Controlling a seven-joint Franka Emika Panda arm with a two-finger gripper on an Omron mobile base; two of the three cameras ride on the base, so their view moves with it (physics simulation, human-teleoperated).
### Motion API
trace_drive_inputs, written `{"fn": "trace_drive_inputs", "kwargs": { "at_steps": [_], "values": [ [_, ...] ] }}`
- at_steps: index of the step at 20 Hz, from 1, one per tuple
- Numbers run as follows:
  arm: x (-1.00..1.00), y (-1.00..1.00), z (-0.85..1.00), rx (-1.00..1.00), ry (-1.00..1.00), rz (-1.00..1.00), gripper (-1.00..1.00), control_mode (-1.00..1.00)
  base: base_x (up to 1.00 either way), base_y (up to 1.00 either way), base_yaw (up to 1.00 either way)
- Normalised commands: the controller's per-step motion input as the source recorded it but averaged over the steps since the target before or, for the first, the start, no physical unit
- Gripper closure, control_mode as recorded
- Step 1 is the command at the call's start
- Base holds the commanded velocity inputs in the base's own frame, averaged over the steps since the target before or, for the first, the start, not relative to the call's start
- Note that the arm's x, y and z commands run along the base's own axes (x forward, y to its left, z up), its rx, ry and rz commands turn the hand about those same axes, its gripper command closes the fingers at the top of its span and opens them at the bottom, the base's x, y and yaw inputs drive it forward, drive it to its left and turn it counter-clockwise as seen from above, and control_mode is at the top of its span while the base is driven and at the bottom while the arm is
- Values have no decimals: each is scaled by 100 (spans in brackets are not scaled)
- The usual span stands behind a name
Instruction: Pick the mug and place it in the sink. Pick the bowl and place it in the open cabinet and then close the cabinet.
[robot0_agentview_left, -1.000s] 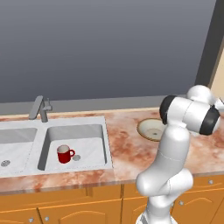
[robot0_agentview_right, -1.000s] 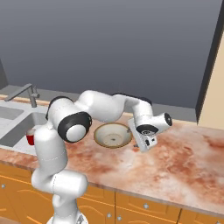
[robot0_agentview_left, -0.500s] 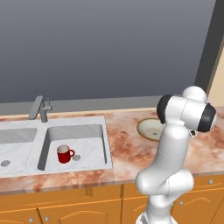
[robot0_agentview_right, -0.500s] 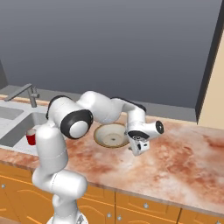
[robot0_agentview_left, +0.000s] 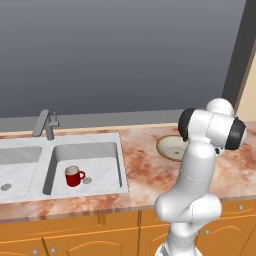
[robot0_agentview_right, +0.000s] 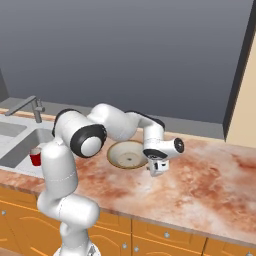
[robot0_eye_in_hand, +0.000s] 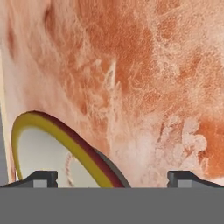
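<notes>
Change since earlier: over the last second the hand has swung down and in from beside the bowl toward its right-hand edge, while the mug and bowl lie where they were

Mug: the mug stands upright in the right basin of the sink, just beside the round drain; a slice of it shows past the arm in the right base view

Mug step: judged done, since the red mug already rests on the basin floor with nothing holding it

Bowl: the bowl sits upright on the counter to the right of the sink, well apart from the mug; its yellowish rim fills the lower left of the hand view

Gripper: the gripper hangs low at the bowl's right edge with its jaws spread wide and nothing between them; in the hand view the two fingertips straddle the rim section, one over the bowl's inside and one over bare marble

Step in hand: likely lining up a pinch on the bowl's rim, not yet closed on it

Left to do: grasp and lift the bowl, carry it to the open cabinet, set it inside, then shut the door

Progress: roughly the first half finished, the bowl and cabinet part barely begun
</notes>
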Motion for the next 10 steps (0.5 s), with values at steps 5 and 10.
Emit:
{"fn": "trace_drive_inputs", "kwargs": {
  "at_steps": [5,10],
  "values": [
    [1,54,-25,0,-8,-5,100,-100,0,0,0],
    [-5,42,-38,4,-5,-9,100,-100,0,0,0]
  ]
}}
